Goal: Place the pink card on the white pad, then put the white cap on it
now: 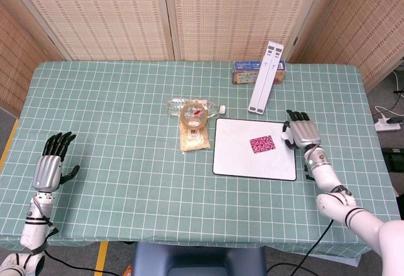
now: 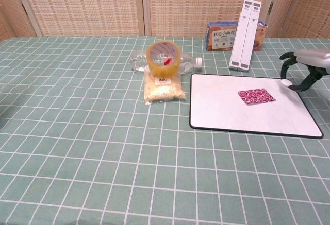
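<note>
The pink card [image 1: 262,144] [image 2: 256,96] lies flat on the white pad [image 1: 240,157] [image 2: 227,113], right of the pad's middle. My right hand [image 1: 302,134] [image 2: 305,66] hovers over the pad's far right edge and pinches a small white cap [image 2: 285,83] [image 1: 286,135] between thumb and finger, a short way right of the card. My left hand [image 1: 52,165] hovers over the cloth at the near left, fingers spread, holding nothing.
A tape roll [image 1: 194,114] sits on a rice bag [image 2: 164,88] with a clear bottle [image 2: 138,61] behind it, left of the pad. A blue box [image 1: 245,72] and a white folded stand [image 1: 266,77] stand behind the pad.
</note>
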You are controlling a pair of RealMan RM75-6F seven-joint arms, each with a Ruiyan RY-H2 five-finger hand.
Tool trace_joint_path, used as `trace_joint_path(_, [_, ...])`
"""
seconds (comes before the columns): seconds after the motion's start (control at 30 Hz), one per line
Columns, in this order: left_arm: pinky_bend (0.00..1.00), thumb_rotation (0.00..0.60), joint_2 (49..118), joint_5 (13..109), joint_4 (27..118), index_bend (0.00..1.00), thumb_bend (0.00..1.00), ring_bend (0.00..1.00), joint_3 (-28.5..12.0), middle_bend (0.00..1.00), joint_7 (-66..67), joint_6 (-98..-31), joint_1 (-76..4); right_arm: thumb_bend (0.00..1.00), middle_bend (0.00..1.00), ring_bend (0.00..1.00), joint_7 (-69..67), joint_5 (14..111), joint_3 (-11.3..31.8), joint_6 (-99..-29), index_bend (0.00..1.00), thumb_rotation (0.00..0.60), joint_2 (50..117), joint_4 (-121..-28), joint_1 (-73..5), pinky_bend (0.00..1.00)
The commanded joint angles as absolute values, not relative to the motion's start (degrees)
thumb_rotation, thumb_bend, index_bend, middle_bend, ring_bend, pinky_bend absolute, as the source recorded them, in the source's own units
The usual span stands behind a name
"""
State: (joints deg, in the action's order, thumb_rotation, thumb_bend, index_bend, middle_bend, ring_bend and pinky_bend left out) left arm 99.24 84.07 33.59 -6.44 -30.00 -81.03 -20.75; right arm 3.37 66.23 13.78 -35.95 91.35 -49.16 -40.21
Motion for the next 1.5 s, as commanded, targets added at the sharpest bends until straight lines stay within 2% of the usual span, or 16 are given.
trace_joint_path(0.03, [0.0, 0.6, 99.16, 84.09, 33.72, 0.13, 0.23, 0.0, -6.48, 0.07, -30.04, -81.23, -20.74, 0.41, 0.0, 0.0, 7.02, 64.82, 13.82, -37.78, 0.49, 0.6, 91.24, -52.63, -40.89, 0.0])
trace_joint_path(0.67, [0.0, 0.6, 99.08, 84.05, 33.76, 0.13, 0.23, 0.0, -6.7, 0.07, -30.48, -81.63, -20.73, 0.41, 0.0, 0.0, 14.45, 58.59, 12.4, -37.38, 0.49, 0.6, 93.62, -55.39, -43.28, 0.0])
trace_joint_path(0.83, [0.0, 0.6, 99.05, 83.97, 33.76, 0.13, 0.23, 0.0, -6.78, 0.07, -30.74, -81.58, -20.72, 0.4, 0.0, 0.0, 14.8, 57.84, 12.05, -37.05, 0.44, 0.6, 93.49, -55.47, -43.54, 0.0])
trace_joint_path(0.9, [0.0, 0.6, 99.07, 83.98, 33.73, 0.13, 0.23, 0.0, -6.76, 0.07, -30.77, -81.51, -20.75, 0.35, 0.0, 0.0, 15.05, 57.41, 11.94, -37.02, 0.4, 0.6, 93.44, -55.48, -43.63, 0.0])
trace_joint_path(0.97, [0.0, 0.6, 99.09, 83.97, 33.69, 0.13, 0.23, 0.0, -6.78, 0.07, -30.78, -81.48, -20.78, 0.25, 0.0, 0.0, 15.22, 57.02, 11.86, -36.86, 0.36, 0.6, 93.38, -55.48, -43.78, 0.0])
trace_joint_path(1.07, [0.0, 0.6, 99.08, 83.89, 33.69, 0.13, 0.23, 0.0, -6.85, 0.07, -30.86, -81.44, -20.78, 0.16, 0.0, 0.0, 15.36, 56.74, 11.7, -36.98, 0.31, 0.6, 93.25, -55.66, -43.86, 0.0])
trace_joint_path(1.33, [0.0, 0.6, 99.1, 83.87, 33.49, 0.13, 0.23, 0.0, -6.87, 0.07, -31.1, -81.46, -20.76, 0.13, 0.0, 0.0, 15.14, 57.07, 11.71, -39.93, 0.3, 0.6, 90.9, -58.43, -42.93, 0.0])
trace_joint_path(1.5, [0.0, 0.6, 99.16, 83.93, 33.18, 0.13, 0.23, 0.0, -6.81, 0.07, -31.4, -81.4, -20.77, 0.13, 0.0, 0.0, 14.3, 58.09, 11.66, -48.4, 0.31, 0.6, 85.26, -62.61, -38.06, 0.0])
